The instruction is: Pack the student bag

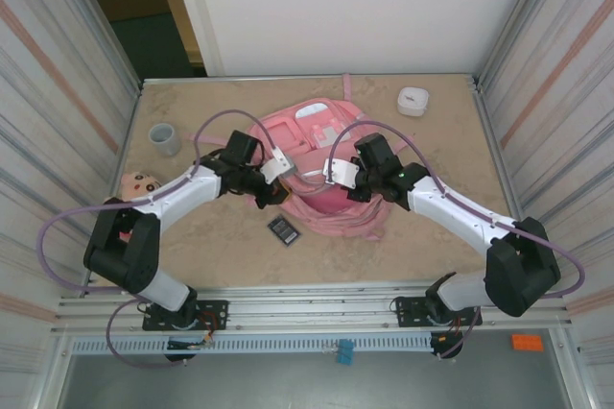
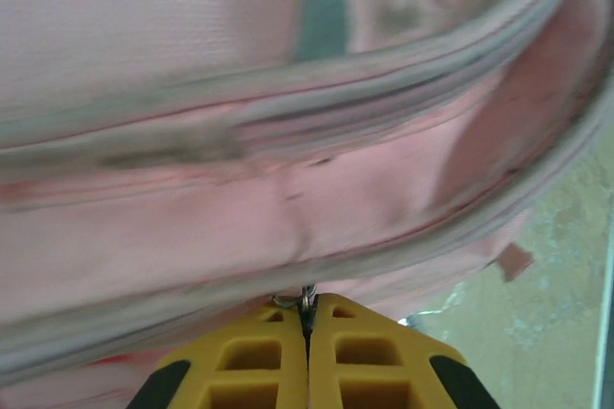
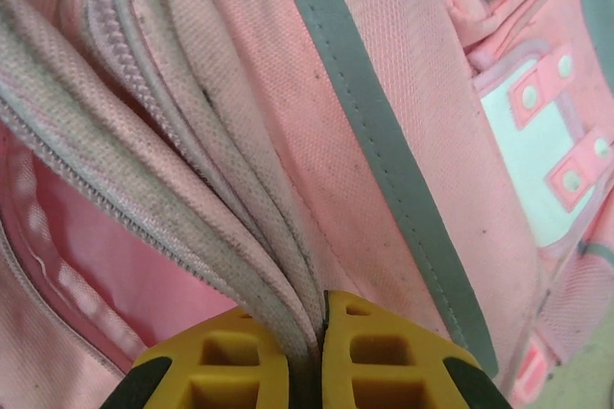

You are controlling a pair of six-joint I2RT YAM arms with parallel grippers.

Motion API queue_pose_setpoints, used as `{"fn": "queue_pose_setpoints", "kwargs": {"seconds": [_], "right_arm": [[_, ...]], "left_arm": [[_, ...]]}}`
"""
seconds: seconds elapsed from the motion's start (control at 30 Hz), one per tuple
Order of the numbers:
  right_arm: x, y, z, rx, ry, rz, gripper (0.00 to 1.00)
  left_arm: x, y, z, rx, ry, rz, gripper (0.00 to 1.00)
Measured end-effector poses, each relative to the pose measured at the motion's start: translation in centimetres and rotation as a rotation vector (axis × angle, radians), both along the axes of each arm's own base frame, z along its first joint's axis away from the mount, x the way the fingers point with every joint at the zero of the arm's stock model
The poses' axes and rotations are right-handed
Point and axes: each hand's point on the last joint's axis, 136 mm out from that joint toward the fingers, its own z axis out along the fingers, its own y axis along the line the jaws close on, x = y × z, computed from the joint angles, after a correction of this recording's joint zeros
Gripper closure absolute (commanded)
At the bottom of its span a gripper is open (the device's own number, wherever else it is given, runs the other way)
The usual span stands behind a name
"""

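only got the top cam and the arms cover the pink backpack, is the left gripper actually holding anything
observer: yes, the left gripper is shut on a small metal zipper pull at the edge of the large pink fabric backpack.
operator: and the right one
observer: the right gripper is shut on a bunched fabric edge of the backpack, right beside a zipper track.
operator: does that pocket look open
observer: it looks open beside its fingers, where smooth pink lining shows under the edge.

Student bag (image 3: 288, 92) of matt, woven cloth
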Motion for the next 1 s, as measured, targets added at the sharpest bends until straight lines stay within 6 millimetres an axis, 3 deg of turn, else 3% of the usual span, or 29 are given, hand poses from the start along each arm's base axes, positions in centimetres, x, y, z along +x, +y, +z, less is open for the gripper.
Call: {"fn": "queue_pose_setpoints", "kwargs": {"seconds": [0.07,0.13,0.27,0.4,0.47,0.57,0.73,0.8,1.0], "right_arm": [[-0.2,0.0,-0.1,0.042,0.037,-0.048,0.47],[-0.6,-0.4,0.2,0.112,0.091,-0.126,0.38],[-2.1,-1.4,2.4,0.325,0.211,-0.306,0.33],[-3.9,-1.8,5.8,0.586,0.368,-0.508,0.36],[-4.7,-1.8,6.5,0.706,0.486,-0.632,0.39],[-5.8,-1.7,5.2,0.842,0.699,-0.833,0.39],[-8.3,-2.0,-0.5,0.952,1.014,-1.156,0.40],[-8.6,-2.5,-1.7,0.976,1.075,-1.257,0.42],[-6.1,-3.2,-1.3,1.135,1.161,-1.363,0.44]], "left_arm": [[-0.6,-0.5,-0.5,0.012,0.014,0.018,1.00],[-1.0,-0.2,-1.3,0.026,0.034,0.056,1.00],[-1.1,0.4,-1.9,0.043,0.045,0.126,1.00],[-1.2,0.6,-1.7,0.043,0.037,0.163,1.00],[-1.3,0.4,-1.8,0.044,0.037,0.171,1.00],[-1.4,0.3,-2.0,0.046,0.040,0.185,1.00],[-1.4,0.0,-2.0,0.051,0.038,0.197,1.00],[-1.6,-0.2,-2.0,0.054,0.038,0.198,1.00],[-1.6,-0.6,-1.9,0.050,0.027,0.194,1.00]]}}
